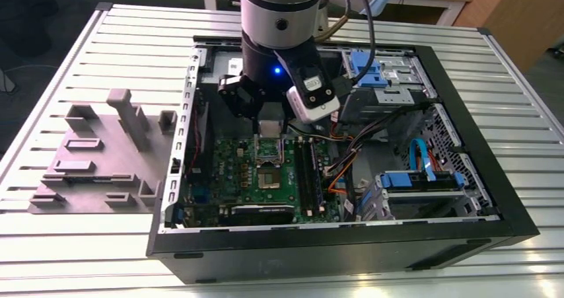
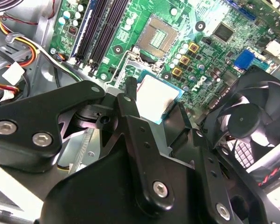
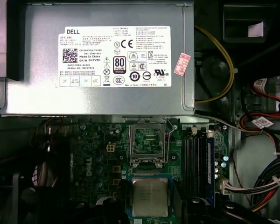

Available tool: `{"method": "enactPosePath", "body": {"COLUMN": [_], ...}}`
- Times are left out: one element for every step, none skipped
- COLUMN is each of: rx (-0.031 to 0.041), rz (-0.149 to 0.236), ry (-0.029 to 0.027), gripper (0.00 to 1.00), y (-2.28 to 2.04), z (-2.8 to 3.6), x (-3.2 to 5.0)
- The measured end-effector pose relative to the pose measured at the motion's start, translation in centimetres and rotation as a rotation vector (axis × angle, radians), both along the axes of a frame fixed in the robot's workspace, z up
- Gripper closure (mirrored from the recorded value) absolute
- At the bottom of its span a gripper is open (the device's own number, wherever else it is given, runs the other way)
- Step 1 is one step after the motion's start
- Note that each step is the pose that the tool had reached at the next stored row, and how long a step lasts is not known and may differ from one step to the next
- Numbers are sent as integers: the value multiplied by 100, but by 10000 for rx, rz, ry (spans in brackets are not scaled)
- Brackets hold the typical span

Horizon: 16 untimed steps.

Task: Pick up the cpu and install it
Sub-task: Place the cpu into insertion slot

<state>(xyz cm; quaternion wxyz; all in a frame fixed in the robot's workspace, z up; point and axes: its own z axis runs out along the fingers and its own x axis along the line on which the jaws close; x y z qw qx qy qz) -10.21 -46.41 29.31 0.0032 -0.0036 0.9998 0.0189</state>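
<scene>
The cpu, a small square chip with a pale silvery top and a blue-green rim, sits between the black fingers of my gripper, which is shut on it. It hangs a little above the green motherboard inside the open computer case. In the first wrist view the cpu is in front of the open socket, whose metal frame is swung up. That socket is bare and the chip is held above it. In the exterior view my gripper hovers over the socket.
A grey plastic tray with raised blocks lies on the slatted table at the exterior view's left. The grey power supply borders the socket. Memory slots, a black fan, loose cables and blue drive bays crowd the case.
</scene>
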Motion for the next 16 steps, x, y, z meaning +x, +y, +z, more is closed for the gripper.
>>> {"method": "enactPosePath", "body": {"rx": [0, -1, -1, 6, 16, 27, 34, 38, 37, 35, 35, 36, 37, 37, 39, 38], "rz": [0, 1, 1, 0, 0, 1, 0, 0, 0, 0, 0, 0, 1, 0, 0, 0], "ry": [0, 1, 1, -5, -16, -30, -43, -49, -50, -50, -49, -50, -51, -50, -51, -51], "gripper": [53, 53, 53, 53, 53, 53, 53, 53, 53, 53, 53, 53, 53, 53, 53, 53], "y": [0, 0, 0, -1, -1, -1, -2, -2, -2, -2, -2, -2, -2, -2, -2, -2], "z": [-13, -27, -43, -57, -69, -81, -94, -103, -107, -107, -106, -107, -108, -109, -112, -113], "x": [0, 0, 0, 0, -1, -2, -2, -3, -4, -4, -4, -3, -3, -3, -3, -3]}}
